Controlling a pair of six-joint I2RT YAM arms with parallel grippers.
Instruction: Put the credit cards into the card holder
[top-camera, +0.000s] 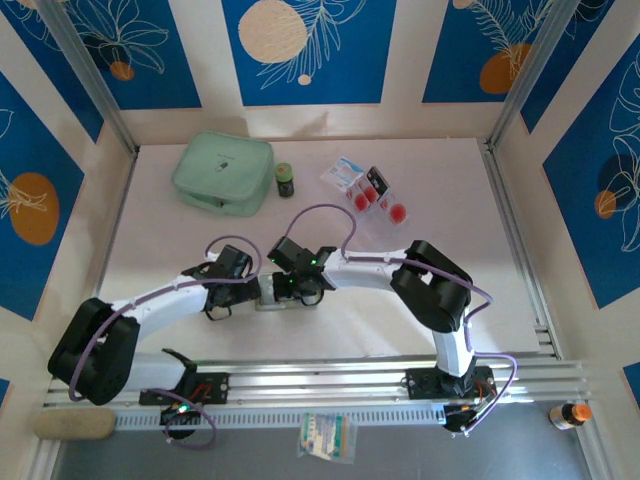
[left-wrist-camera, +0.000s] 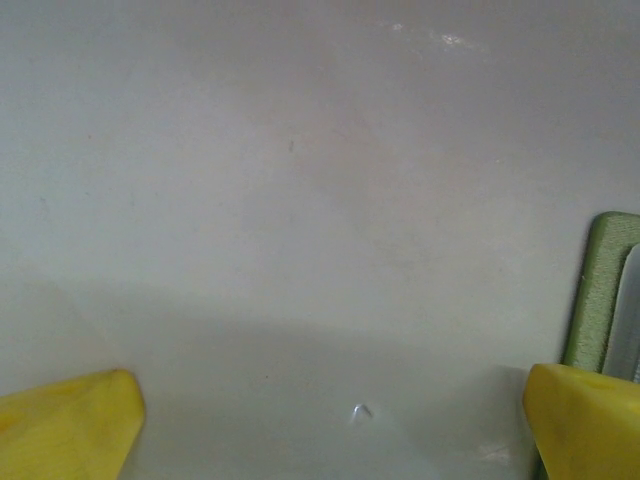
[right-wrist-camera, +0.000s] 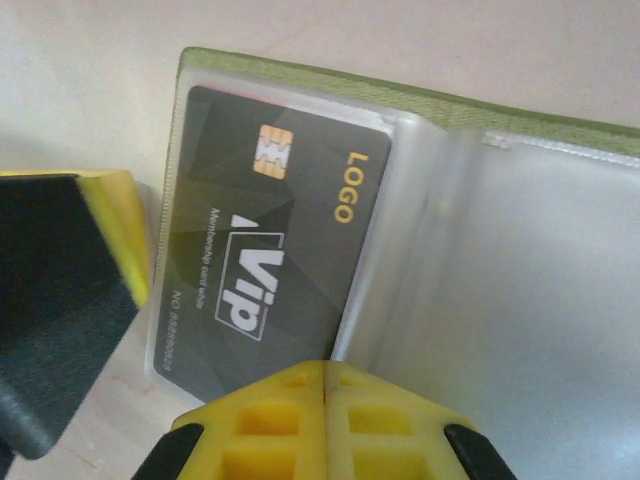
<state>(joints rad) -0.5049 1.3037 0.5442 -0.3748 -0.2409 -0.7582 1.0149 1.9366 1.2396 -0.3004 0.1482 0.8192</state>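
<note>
Lying open on the smooth white table (top-camera: 450, 240), the card holder (right-wrist-camera: 470, 260) shows an olive-green woven fabric edge around pale, cloudy plastic sleeves. A black card (right-wrist-camera: 270, 260) sits in the left sleeve. It is a flat, matte rectangle with a gold chip, gold "LOGO" lettering and a white "VIP" mark. The right gripper (right-wrist-camera: 325, 420) is at the holder's near edge, its ribbed yellow fingertips pressed tight together with nothing visibly caught between them. The left gripper (left-wrist-camera: 330, 430) rests low over the table with its jaws spread wide and nothing between them. One of its fingers (left-wrist-camera: 585, 420) is just beside the holder's green stitched border.

From above, both grippers meet over the holder near the middle of the table. Further back, a clear plastic pack holding red round items lies beside a white-and-blue sachet (top-camera: 345, 170). A small dark bottle (top-camera: 285, 180) and a soft mint-green pouch (top-camera: 222, 172) with rounded corners sit to their left.
</note>
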